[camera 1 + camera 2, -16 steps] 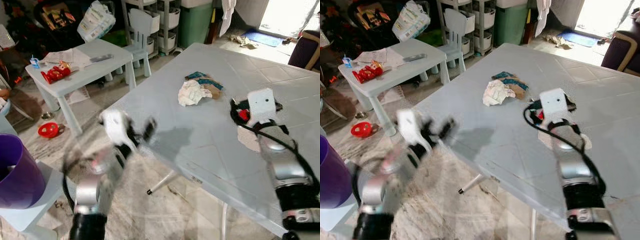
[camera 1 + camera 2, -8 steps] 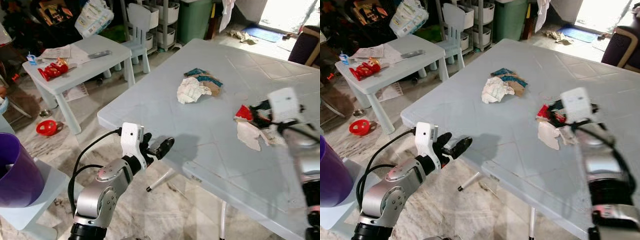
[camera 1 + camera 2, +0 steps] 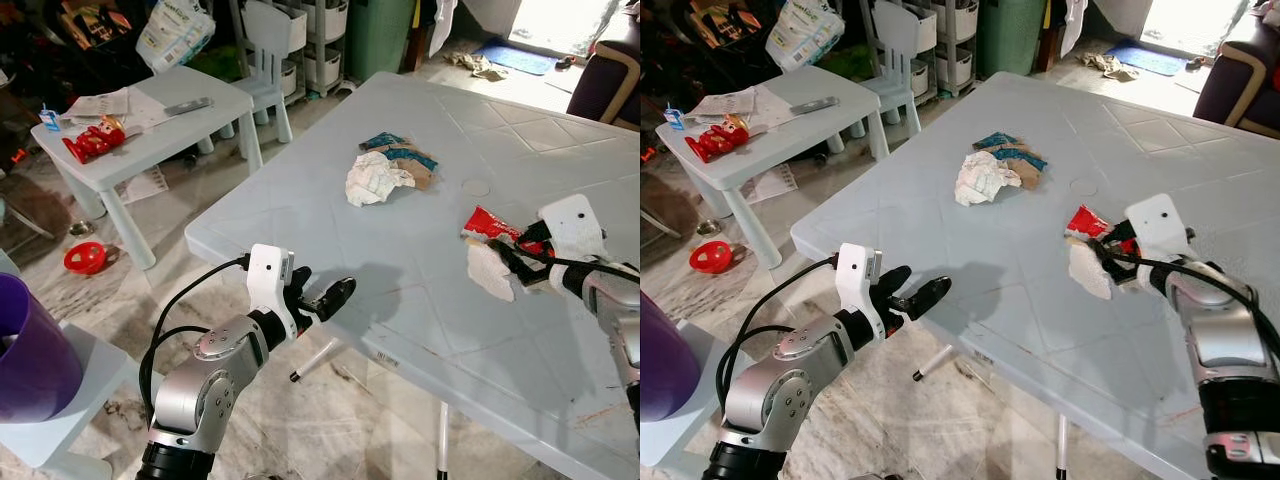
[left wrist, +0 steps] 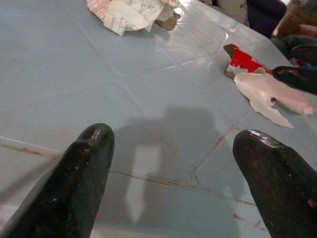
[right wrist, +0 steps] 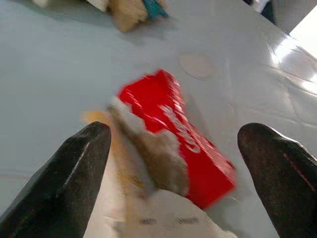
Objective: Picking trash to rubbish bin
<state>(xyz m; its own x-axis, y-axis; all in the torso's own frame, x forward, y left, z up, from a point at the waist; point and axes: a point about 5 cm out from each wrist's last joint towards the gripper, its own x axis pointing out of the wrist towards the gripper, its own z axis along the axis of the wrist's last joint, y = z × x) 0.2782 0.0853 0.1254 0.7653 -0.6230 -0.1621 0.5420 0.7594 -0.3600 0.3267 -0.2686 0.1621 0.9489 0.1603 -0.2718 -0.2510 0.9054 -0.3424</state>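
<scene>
On the pale blue table (image 3: 300, 220), a red wrapper (image 3: 489, 222) lies against a torn white paper scrap (image 3: 487, 268). My right gripper (image 3: 522, 258) stands open just to their right, low over the table, and the red wrapper (image 5: 173, 119) lies between and ahead of its fingers (image 5: 81, 168). Farther back sit a crumpled white paper (image 3: 373, 181) and brown and teal wrappers (image 3: 407, 162). My left gripper (image 3: 326, 298) is open at the table's near edge, holding nothing. The purple bin (image 3: 30, 350) stands at the far left.
A small white kids' table (image 3: 150, 115) with a red toy (image 3: 85, 143) and papers stands at the back left, next to a small chair (image 3: 268, 40). A red object (image 3: 83, 259) lies on the marble floor. Shelves and a green bin (image 3: 385, 35) line the back.
My left arm moved and settled with its open fingers at the table edge. My right gripper came down close to the red wrapper. The camera shifted slightly.
</scene>
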